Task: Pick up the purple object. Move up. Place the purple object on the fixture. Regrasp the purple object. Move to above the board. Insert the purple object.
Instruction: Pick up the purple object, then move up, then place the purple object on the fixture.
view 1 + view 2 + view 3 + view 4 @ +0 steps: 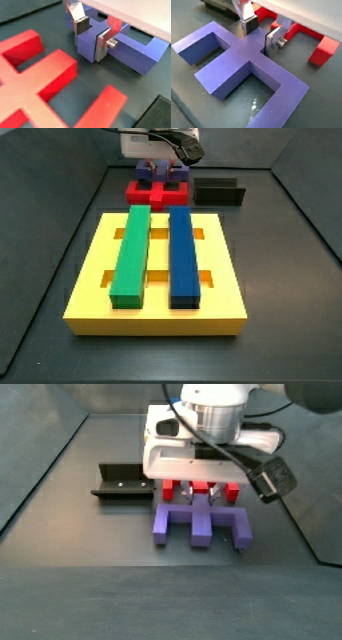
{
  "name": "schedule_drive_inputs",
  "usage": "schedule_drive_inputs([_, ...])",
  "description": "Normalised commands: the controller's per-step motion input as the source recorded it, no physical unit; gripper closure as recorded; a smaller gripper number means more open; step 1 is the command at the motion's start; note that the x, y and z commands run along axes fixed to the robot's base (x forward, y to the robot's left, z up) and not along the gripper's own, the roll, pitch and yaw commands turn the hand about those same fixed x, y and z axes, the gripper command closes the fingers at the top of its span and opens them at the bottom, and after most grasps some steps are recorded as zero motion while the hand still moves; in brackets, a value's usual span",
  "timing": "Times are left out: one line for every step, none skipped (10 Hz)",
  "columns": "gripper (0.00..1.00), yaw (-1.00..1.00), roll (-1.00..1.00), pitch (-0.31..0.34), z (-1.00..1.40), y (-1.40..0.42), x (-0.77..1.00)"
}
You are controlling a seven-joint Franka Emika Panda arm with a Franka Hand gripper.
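Up front sits the yellow board (158,278), carrying a green bar (130,256) and a blue bar (182,258) side by side in its slots. Just behind it lies the red block (158,194), then the purple object (159,172) with the gripper (160,164) low over it, fingers either side of its middle bar. The black fixture (219,191) stands beside the red block.

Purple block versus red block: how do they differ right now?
The purple block has the gripper straddling its middle bar, fingers either side; the red block is untouched. In a side view the purple block lies nearer the camera, the red block behind it under the gripper. Both lie flat on the floor, side by side, with similar notched, legged shapes.
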Motion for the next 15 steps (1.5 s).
schedule_drive_inputs([1.00,0.00,0.00,0.000,0.00,0.00,0.00])
schedule_drive_inputs([1.00,0.00,0.00,0.000,0.00,0.00,0.00])
schedule_drive_inputs([1.00,0.00,0.00,0.000,0.83,0.00,0.00])
schedule_drive_inputs([1.00,-0.05,0.01,-0.017,0.88,0.08,0.00])
schedule_drive_inputs([1.00,-0.04,0.04,0.006,0.58,0.04,-0.05])
schedule_drive_inputs([1.00,-0.03,0.08,-0.002,0.35,0.02,-0.04])
schedule_drive_inputs([1.00,0.00,0.00,-0.009,0.00,0.00,0.04])
schedule_drive_inputs([1.00,-0.08,-0.41,-0.197,0.00,0.03,0.65])
schedule_drive_inputs([1.00,-0.05,-0.65,-0.394,0.35,0.00,0.65])
schedule_drive_inputs([1.00,-0.02,-0.42,-0.203,0.16,-0.05,0.86])
schedule_drive_inputs([1.00,-0.03,-0.21,0.029,0.23,-0.20,1.00])
schedule_drive_inputs([1.00,-0.02,-0.21,0.000,0.11,-0.16,1.00])
schedule_drive_inputs([1.00,-0.10,-0.33,0.000,0.05,-0.10,1.00])
schedule_drive_inputs([1.00,-0.11,-0.35,0.034,0.06,-0.10,1.00])
schedule_drive_inputs([1.00,-0.14,-0.32,0.100,0.04,-0.06,0.99])
